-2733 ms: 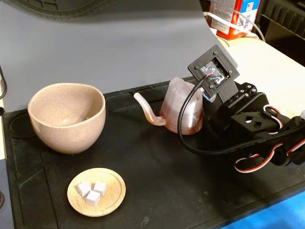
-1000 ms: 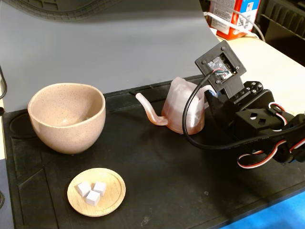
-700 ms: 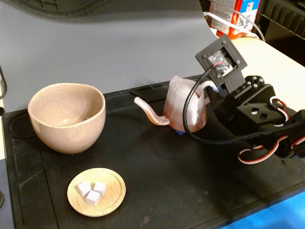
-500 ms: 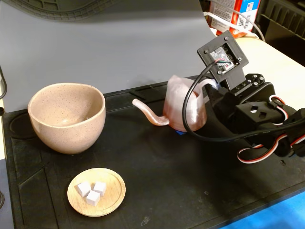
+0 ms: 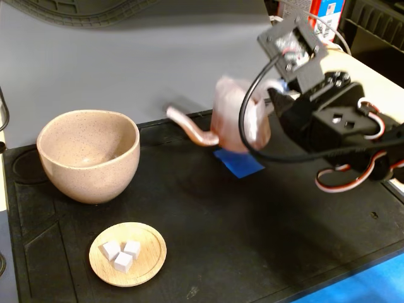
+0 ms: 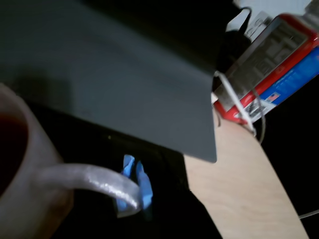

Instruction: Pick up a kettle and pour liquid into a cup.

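Observation:
The translucent pink kettle [image 5: 232, 120] hangs in the air above the black mat [image 5: 208, 240], motion-blurred, its thin spout [image 5: 186, 126] pointing left toward the cup [image 5: 88, 154]. My gripper [image 5: 273, 95] is shut on the kettle's loop handle at its right side. In the wrist view the handle [image 6: 84, 177] runs from the kettle body [image 6: 30, 199] into my gripper [image 6: 132, 191], where a blue finger pad [image 6: 142, 181] presses on it. Dark reddish liquid [image 6: 7, 149] shows inside the kettle. The beige speckled cup stands upright at the mat's left.
A blue tape square [image 5: 237, 163] lies on the mat under the kettle. A wooden saucer [image 5: 128, 254] with three white cubes sits front left. A grey backdrop [image 5: 139, 57] stands behind. A red, white and blue box [image 5: 309, 19] rests on the beige table [image 5: 366, 95] to the right.
The gripper has lifted the kettle off the mat and carried it slightly left and up. The blue tape square beneath it has come into view. Cup and saucer have not moved.

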Available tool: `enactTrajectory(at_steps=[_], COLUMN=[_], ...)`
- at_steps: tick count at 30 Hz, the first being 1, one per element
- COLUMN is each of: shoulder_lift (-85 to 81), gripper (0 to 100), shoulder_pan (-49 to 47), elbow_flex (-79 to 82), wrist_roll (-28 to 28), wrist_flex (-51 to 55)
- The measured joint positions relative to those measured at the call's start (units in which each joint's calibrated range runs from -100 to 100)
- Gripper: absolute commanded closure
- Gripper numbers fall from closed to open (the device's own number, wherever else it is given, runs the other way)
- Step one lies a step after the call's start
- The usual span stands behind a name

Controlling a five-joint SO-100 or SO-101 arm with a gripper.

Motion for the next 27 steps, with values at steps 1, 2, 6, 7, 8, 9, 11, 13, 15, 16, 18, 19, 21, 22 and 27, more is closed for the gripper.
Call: enactTrajectory(at_steps=[1, 2, 6, 7, 8, 9, 11, 13, 15, 16, 18, 19, 21, 22, 27], shoulder_lift=[-0.7, -1.1, -5.3, -7.1, -8.3, -8.9, -9.2, -9.2, -9.2, -9.2, -9.2, -9.2, -9.2, -9.2, -9.5], gripper=[99, 99, 99, 99, 99, 99, 99, 99, 99, 99, 99, 99, 99, 99, 99], shoulder_pan=[0.0, 0.0, -0.3, -0.6, -0.9, -1.2, -1.2, -1.2, -2.3, -2.8, -3.3, -3.3, -2.9, -2.8, -3.6], elbow_flex=[0.0, 0.0, 0.1, 0.1, 0.1, 0.1, -0.2, -1.7, -2.6, -2.6, -2.6, -2.6, -2.9, -3.8, -8.3], wrist_roll=[0.0, 0.0, 0.0, 0.0, 0.0, 0.0, 0.0, 0.0, 0.0, 0.0, 0.0, 0.0, 0.0, 0.0, 0.1], wrist_flex=[0.0, 0.0, 4.3, 6.8, 8.1, 9.1, 10.4, 11.0, 11.1, 11.1, 11.1, 11.1, 11.1, 11.1, 17.3])
